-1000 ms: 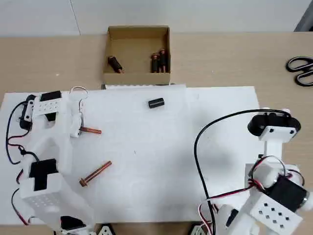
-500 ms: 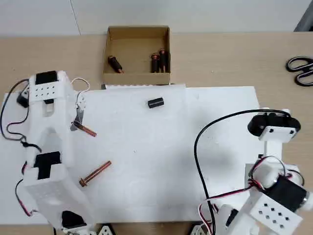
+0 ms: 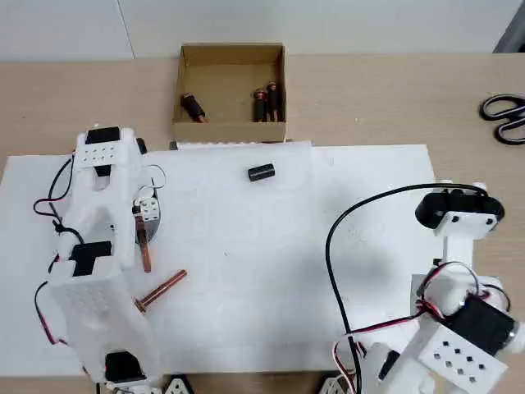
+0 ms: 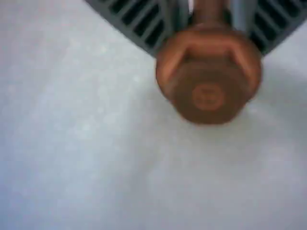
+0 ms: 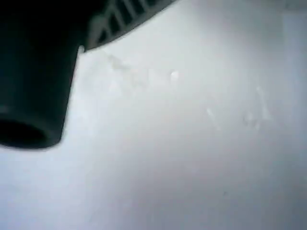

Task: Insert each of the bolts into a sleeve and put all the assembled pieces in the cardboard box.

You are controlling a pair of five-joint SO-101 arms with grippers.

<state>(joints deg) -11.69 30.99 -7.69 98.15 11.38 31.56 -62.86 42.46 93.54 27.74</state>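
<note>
Firmly clamped in the left gripper (image 3: 143,220), the bolt (image 4: 208,79) should be lined up with the bore of the sleeve (image 5: 33,72) held in the right gripper (image 5: 69,45) before pushing.

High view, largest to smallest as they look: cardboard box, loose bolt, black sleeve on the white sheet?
1. cardboard box
2. loose bolt, longer than the sleeve
3. black sleeve
All sit at table level, so nearness hardly matters.
</note>
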